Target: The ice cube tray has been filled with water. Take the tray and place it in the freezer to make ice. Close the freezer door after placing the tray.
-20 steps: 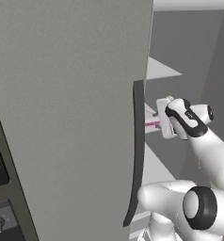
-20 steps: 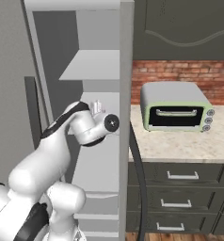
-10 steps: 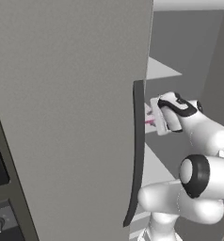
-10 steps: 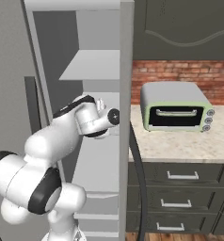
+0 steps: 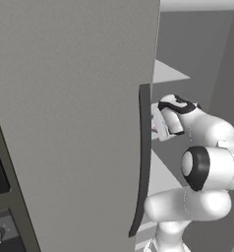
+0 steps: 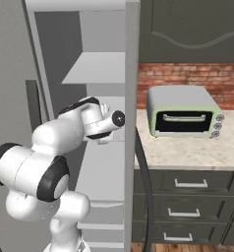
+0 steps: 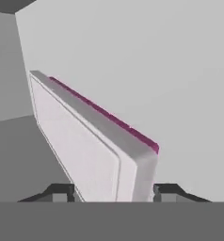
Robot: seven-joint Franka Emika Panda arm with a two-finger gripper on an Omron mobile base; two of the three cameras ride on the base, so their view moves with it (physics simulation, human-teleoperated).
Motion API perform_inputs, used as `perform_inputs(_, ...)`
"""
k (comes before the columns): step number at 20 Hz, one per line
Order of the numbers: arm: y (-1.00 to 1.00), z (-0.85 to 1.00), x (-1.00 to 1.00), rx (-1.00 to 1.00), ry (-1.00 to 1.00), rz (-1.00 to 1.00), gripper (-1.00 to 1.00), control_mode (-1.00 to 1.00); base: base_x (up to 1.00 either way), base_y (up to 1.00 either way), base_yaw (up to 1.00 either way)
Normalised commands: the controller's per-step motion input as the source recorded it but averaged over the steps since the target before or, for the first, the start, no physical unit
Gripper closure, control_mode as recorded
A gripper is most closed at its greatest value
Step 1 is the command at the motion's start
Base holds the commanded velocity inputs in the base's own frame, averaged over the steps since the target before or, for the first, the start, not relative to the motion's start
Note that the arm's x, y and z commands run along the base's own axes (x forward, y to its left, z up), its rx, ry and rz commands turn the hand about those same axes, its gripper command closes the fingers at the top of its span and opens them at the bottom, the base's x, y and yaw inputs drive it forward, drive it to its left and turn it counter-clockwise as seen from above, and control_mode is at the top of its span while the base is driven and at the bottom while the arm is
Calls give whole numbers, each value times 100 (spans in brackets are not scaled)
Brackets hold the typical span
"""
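Hand view: ice cube tray point(image 7: 92, 150) fills the centre, pale lilac face, pink-purple edge along its upper right, lying against a white shelf surface. Gripper point(image 7: 113, 192) fingertips sit either side of the tray's near end, bottom centre; cannot tell if they pinch it or stand just clear.

Left base view: freezer door point(image 5: 74, 123) takes the left, dark handle point(image 5: 142, 162) at centre, gripper point(image 5: 160, 125) right of it inside the freezer point(image 5: 188, 54).

Right base view: toaster oven point(image 6: 184, 118) on the counter point(image 6: 188, 152), right half.

No readable writing.
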Motion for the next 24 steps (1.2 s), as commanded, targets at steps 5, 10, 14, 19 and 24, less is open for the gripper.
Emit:
perform_inputs(5,-1,38,-62,0,0,0,-100,-100,0,0,0)
perform_inputs(10,0,65,-71,-1,0,0,-100,-100,0,0,0)
perform_inputs(14,0,60,-97,-2,0,-1,-100,-100,0,0,0)
perform_inputs(19,0,75,-100,-4,0,-2,-100,-100,0,0,0)
perform_inputs(24,0,71,-100,-13,0,2,-100,-100,0,0,0)
